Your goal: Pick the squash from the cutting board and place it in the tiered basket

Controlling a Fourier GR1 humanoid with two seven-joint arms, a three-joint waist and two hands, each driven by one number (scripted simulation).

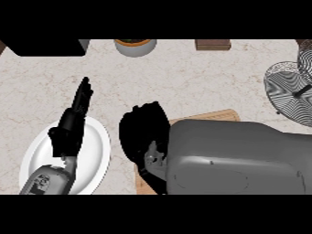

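The wooden cutting board point(216, 114) lies at the counter's lower middle, almost wholly covered by my right forearm. My right hand point(143, 130) hangs over the board's left part, its black fingers bent downward; whether they hold anything is hidden. No squash shows anywhere. The wire tiered basket point(300, 91) stands at the right edge, apart from both hands. My left hand point(77, 109) rests open at the left, fingers straight and pointing up the view, over a white plate point(97, 151).
A pot with a plant point(135, 45) stands at the back middle. A dark appliance point(43, 47) fills the back left corner, and a brown block point(213, 44) sits at the back right.
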